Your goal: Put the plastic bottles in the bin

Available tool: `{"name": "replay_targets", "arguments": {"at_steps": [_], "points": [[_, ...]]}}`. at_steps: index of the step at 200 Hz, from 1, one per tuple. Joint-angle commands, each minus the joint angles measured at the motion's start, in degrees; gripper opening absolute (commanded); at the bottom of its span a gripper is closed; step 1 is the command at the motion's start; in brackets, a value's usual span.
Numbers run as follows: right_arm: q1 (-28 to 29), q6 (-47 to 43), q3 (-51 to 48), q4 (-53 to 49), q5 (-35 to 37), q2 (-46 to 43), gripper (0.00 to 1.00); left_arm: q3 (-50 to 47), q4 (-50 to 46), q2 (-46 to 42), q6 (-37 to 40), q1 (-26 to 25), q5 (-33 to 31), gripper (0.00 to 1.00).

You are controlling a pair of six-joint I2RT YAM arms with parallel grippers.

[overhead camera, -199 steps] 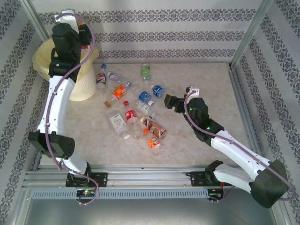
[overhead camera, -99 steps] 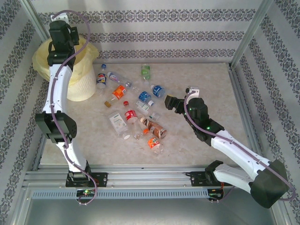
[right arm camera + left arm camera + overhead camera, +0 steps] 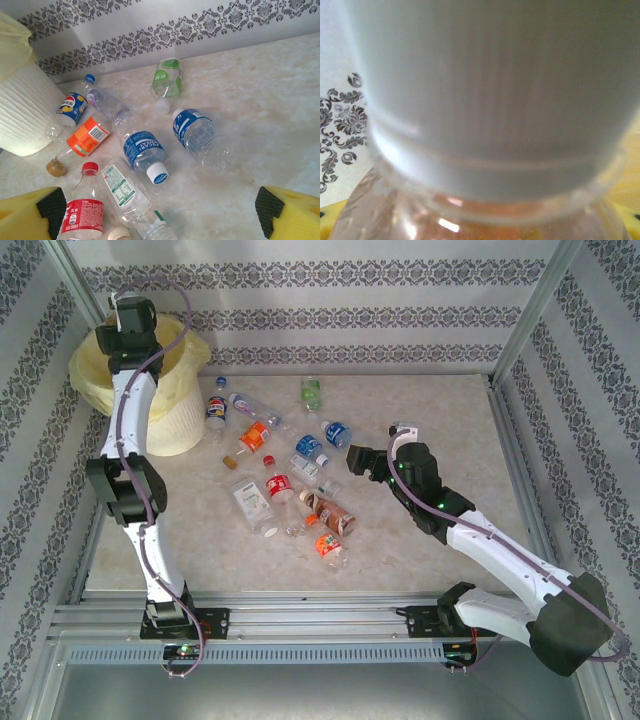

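Left gripper [image 3: 128, 335] has swung over the bin [image 3: 180, 425], gripping a white-capped bottle [image 3: 490, 100]; release looks due; right gripper [image 3: 357, 456] gapes, well apart.

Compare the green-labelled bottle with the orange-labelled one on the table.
Label: the green-labelled bottle wears a green wrap, the orange-labelled bottle an orange one with white print. Place: the green one lies apart near the back wall; the orange one lies close to the bin, beside other bottles. Both are clear plastic, lying on their sides.
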Motion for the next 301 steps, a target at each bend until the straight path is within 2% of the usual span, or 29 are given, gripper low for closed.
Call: {"name": "replay_targets", "arguments": {"at_steps": [1, 37, 102, 138, 196, 245, 281, 301], "points": [[-0.41, 0.25, 1.34, -1.22, -0.58, -0.25, 0.98, 6.62, -4.33, 3.95, 2.17, 1.51, -7.68, 0.59], [-0.41, 0.38, 1.14, -2.02, -0.37, -0.42, 0.98, 13.86, -7.72, 10.0, 2.85, 1.64, -10.77, 0.63], [-0.41, 0.33, 1.12, -2.63, -0.36, -0.33, 0.98, 17.67, -10.41, 14.51, 0.05, 1.64, -16.99, 0.78], [-0.41, 1.28, -0.01, -2.63, 0.19, -1.68, 0.98, 19.56, -11.65, 14.51, -0.92, 1.25, -17.1, 0.85], [-0.48, 0.87, -1.91, -2.72, 2.19, -4.0, 0.98, 20.82, -14.94, 11.94, -3.37, -1.27, -13.4, 0.99], [-0.41, 1.01, -2.77, -4.71, 2.01, -4.16, 0.98, 20.75, -21.31, 7.45, -10.57, -3.48, -3.38, 1.0], [-0.41, 0.82, -4.06, -6.22, 2.19, -4.86, 0.98, 19.18, -20.84, 2.27, -14.08, -5.29, 6.57, 1.0], [-0.35, 0.58, -5.09, -7.53, 2.6, -5.64, 0.98, 17.57, -20.29, -1.1, -18.01, -5.56, 14.34, 1.0]]}}
